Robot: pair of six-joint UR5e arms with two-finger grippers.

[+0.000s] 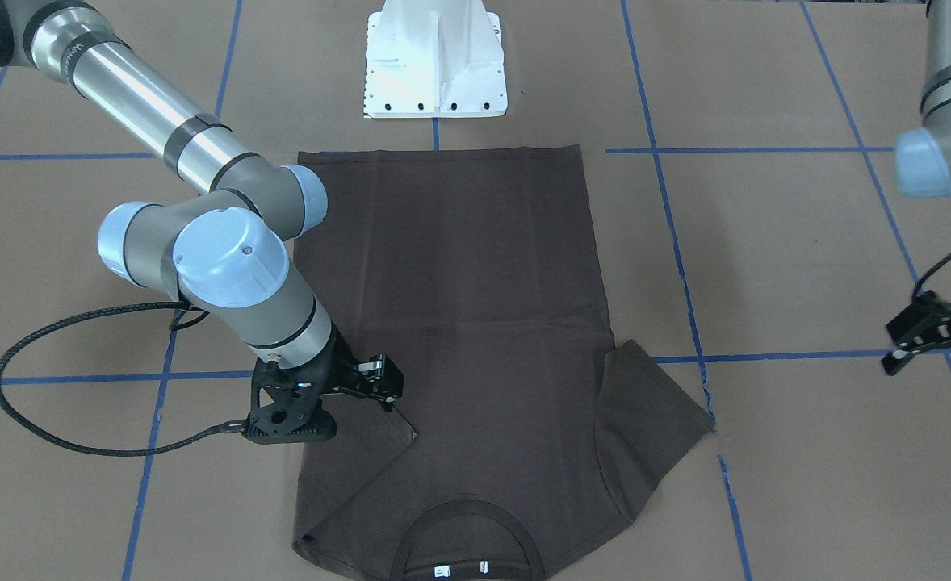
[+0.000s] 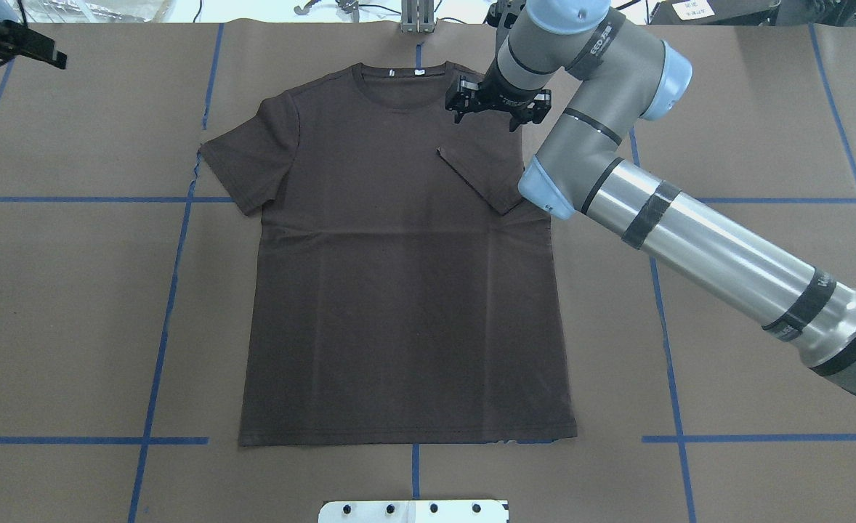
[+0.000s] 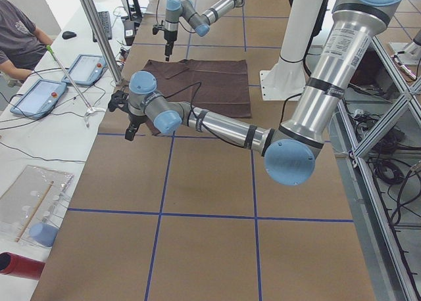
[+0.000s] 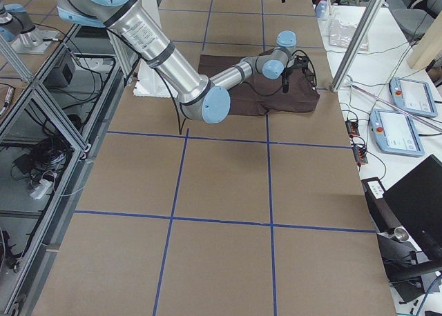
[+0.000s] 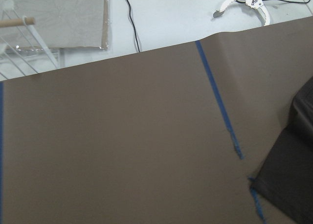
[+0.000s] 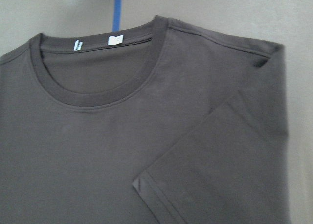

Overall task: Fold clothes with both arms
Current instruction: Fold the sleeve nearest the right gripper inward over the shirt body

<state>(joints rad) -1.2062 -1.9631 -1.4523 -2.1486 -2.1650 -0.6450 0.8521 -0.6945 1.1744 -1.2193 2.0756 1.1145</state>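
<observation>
Snagging is the nearest risk. The right gripper (image 2: 498, 109) hangs just over the shoulder of the T-shirt (image 2: 399, 290), upper right of centre in the overhead view, with its fingers spread and nothing between them. Just below it, the folded sleeve (image 2: 480, 178) lies diagonally across the chest. A careless drop or sideways swing could catch that loose flap and flip it open again. The other sleeve (image 2: 235, 163) is spread flat at the left of the same view and not yet folded. A pull from one side alone would likely drag the whole shirt askew on the smooth brown paper (image 2: 72, 290).

The right arm enters from the lower right of the overhead view. Its silver forearm runs up and to the left, the elbow is bent beside the shirt's edge, and the wrist is turned down, so its camera looks onto the collar (image 6: 93, 94) and the flap.

The left gripper (image 1: 894, 347) sits at the right edge of the front-facing view, well apart from the shirt. Its fingers look spread and empty. The shirt itself lies face up, with the collar at the top of the overhead view and the hem at the bottom.
</observation>
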